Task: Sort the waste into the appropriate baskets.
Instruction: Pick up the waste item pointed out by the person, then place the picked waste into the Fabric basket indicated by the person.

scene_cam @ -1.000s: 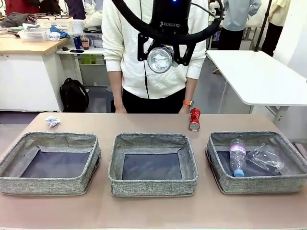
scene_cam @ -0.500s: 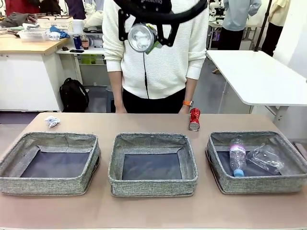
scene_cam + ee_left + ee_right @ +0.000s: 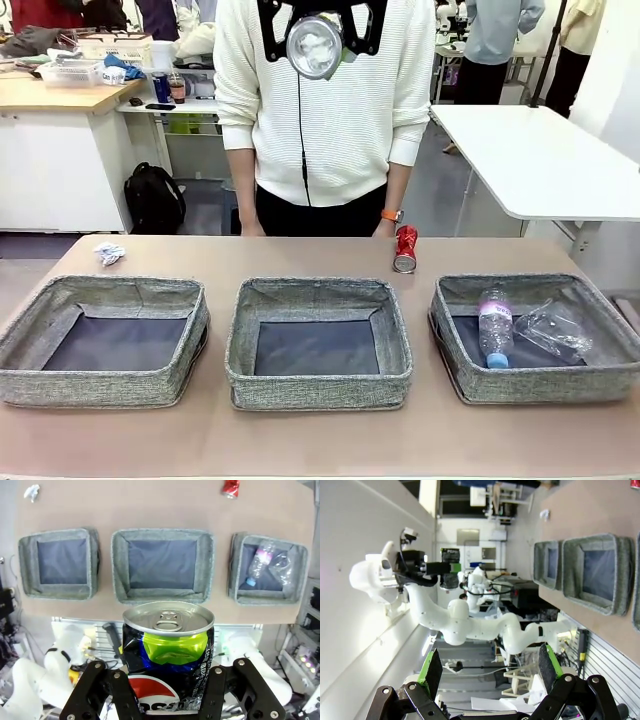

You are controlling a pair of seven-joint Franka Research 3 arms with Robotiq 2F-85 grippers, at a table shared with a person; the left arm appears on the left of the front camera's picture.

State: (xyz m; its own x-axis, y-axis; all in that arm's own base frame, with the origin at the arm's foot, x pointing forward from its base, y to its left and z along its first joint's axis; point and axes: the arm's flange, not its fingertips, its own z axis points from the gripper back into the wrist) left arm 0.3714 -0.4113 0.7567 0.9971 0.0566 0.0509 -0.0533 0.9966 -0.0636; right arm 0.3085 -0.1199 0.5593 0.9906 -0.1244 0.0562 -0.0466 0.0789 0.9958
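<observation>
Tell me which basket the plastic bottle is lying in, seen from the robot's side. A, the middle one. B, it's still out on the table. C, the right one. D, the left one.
C: the blue-capped bottle lies inside the right basket, next to the clear film.

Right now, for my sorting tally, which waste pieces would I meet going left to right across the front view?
small white paper wad, dark blue-black soda can held aloft, red soda can, blue-capped plastic bottle, clear plastic film
</observation>
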